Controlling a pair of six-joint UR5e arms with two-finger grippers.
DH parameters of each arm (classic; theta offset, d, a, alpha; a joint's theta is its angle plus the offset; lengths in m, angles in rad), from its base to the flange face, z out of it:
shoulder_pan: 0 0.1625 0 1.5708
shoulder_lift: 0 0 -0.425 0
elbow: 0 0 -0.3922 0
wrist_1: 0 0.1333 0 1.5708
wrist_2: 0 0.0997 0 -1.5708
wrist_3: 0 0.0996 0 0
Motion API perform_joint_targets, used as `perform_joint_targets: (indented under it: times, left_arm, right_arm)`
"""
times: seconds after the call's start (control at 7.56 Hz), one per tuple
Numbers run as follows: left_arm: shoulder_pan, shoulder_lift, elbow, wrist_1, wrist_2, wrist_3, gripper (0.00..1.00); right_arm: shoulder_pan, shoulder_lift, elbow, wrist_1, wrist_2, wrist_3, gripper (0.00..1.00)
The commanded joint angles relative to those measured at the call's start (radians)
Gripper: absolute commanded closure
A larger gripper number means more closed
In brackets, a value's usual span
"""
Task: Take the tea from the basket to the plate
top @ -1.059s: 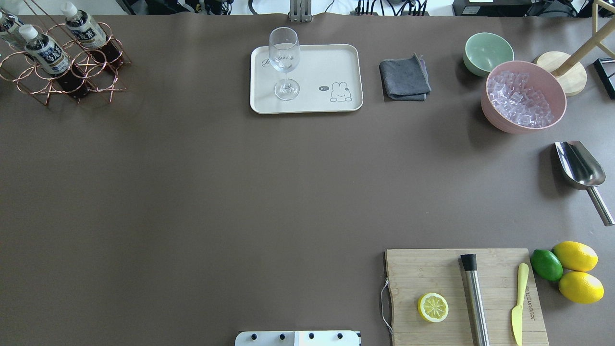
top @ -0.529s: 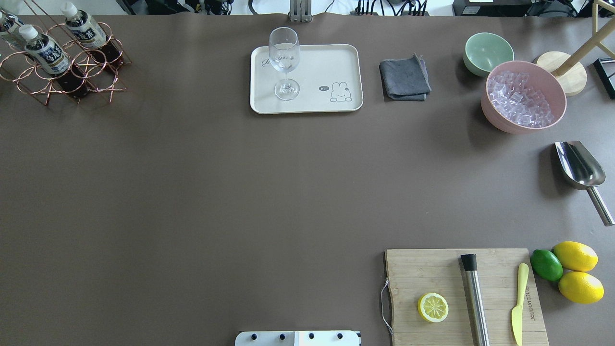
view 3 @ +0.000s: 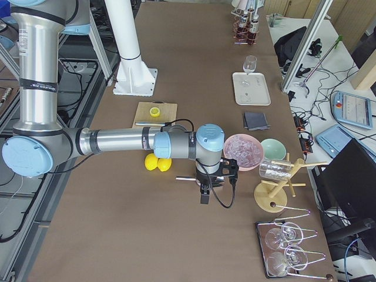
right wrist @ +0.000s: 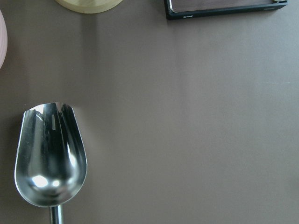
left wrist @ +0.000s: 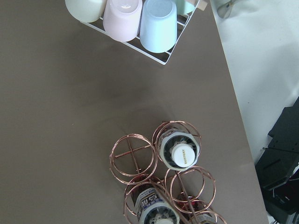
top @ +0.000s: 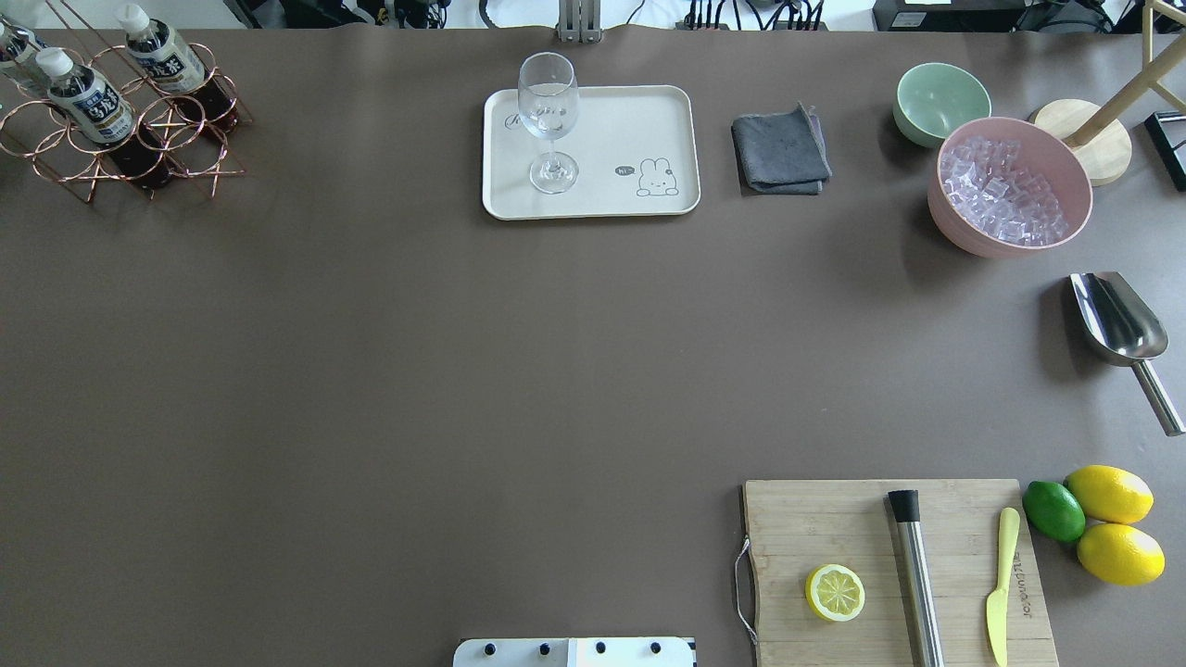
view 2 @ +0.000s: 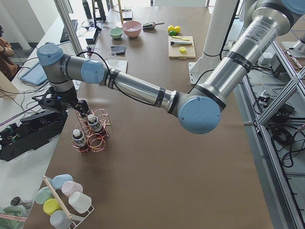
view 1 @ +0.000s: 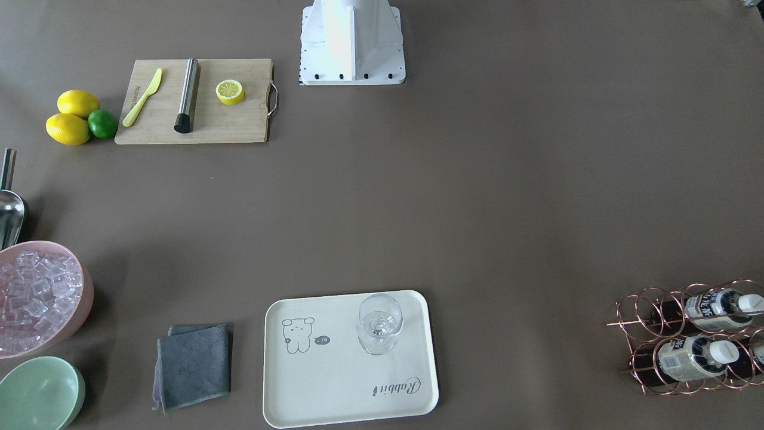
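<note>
The copper wire basket (top: 139, 139) stands at the table's far left corner with three tea bottles in its cells, one of them here (top: 88, 97). It also shows in the front view (view 1: 686, 340) and the left wrist view (left wrist: 159, 177), where one white bottle cap (left wrist: 181, 155) faces up. The cream plate (top: 602, 153) sits at the far middle and bears a stemmed glass (top: 548, 111). My left gripper (view 2: 82, 106) hangs just over the basket's bottles; I cannot tell its state. My right gripper (view 3: 204, 197) hangs near the steel scoop (right wrist: 50, 154); it is open.
A rack of pastel cups (left wrist: 140, 23) stands beyond the basket. A grey cloth (top: 780, 150), a green bowl (top: 940, 102) and a pink bowl of ice (top: 1010, 185) lie right of the plate. A cutting board (top: 899, 570) with lemon half, muddler and knife is near right.
</note>
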Motion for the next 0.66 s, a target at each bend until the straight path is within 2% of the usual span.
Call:
perform_joint_targets:
  times: [0.0,0.26,0.53]
  left_arm:
    - [0.008,-0.015,0.074,-0.087,0.012,-0.098,0.02]
    - [0.028,-0.015,0.09,-0.139,0.012,-0.211,0.02]
    - [0.083,-0.027,0.084,-0.145,0.012,-0.304,0.02]
  right_arm:
    - [0.0,0.003,0.0,0.001,0.005,0.002,0.0]
    - [0.0,0.008,0.014,0.003,0.009,0.002,0.0]
    - [-0.002,0.007,0.0,0.125,0.052,0.003,0.0]
